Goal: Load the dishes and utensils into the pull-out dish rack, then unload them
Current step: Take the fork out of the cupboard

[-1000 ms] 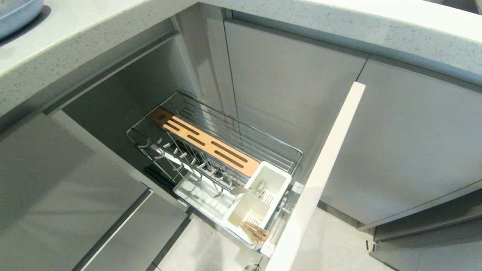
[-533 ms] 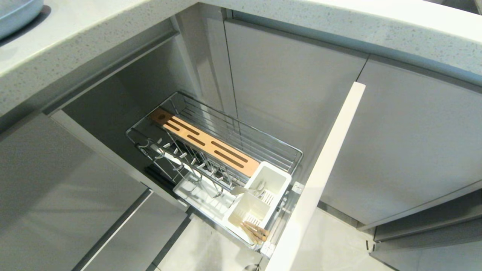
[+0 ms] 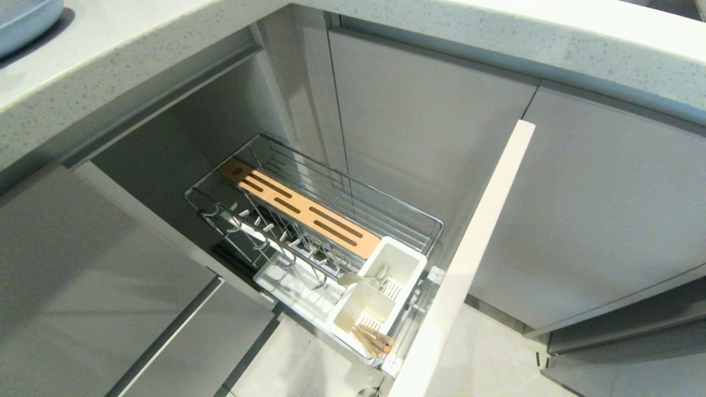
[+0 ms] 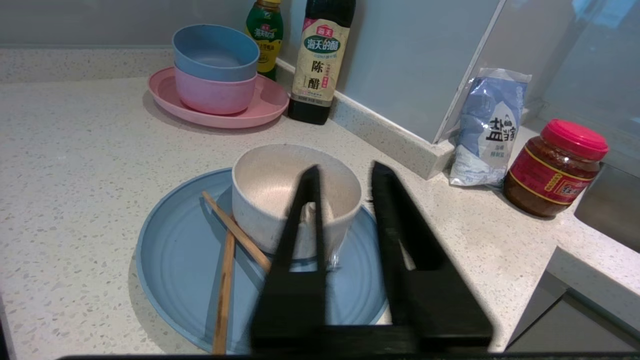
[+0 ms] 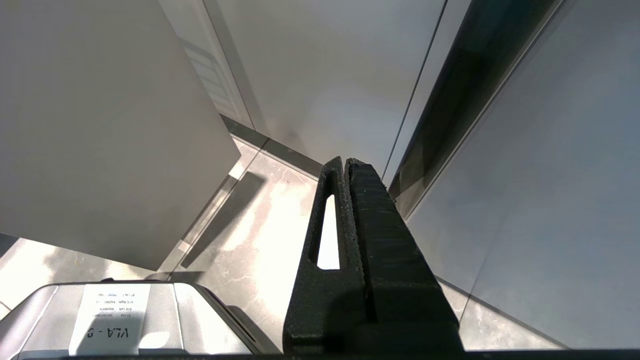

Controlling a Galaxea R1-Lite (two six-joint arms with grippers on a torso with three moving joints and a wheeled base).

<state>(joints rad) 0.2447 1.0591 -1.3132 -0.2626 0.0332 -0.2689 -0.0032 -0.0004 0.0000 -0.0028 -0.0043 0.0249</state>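
Note:
The pull-out dish rack (image 3: 409, 219) stands drawn out of the cabinet, with its wooden strip (image 3: 300, 209) and white caddy (image 3: 411, 258). A silver spoon (image 3: 364, 277) and wooden chopsticks (image 3: 375, 339) lie in the caddy. On the counter, a white bowl (image 4: 265, 200) sits on the pale blue plate (image 4: 180, 270), with two more chopsticks (image 4: 226, 280) lying beside it on the plate. My left gripper (image 4: 346, 168) is open at the bowl's right rim, one finger over the inside and one outside. My right gripper (image 5: 345, 161) is shut and empty, hanging parked over the floor.
Blue and pink bowls (image 4: 215, 70) stacked on a pink plate (image 4: 260, 107) stand further back. Two bottles (image 4: 320, 60), a salt bag (image 4: 487, 130) and a red-lidded jar (image 4: 555, 167) line the wall. The rack's front panel (image 3: 474, 248) juts out on the right.

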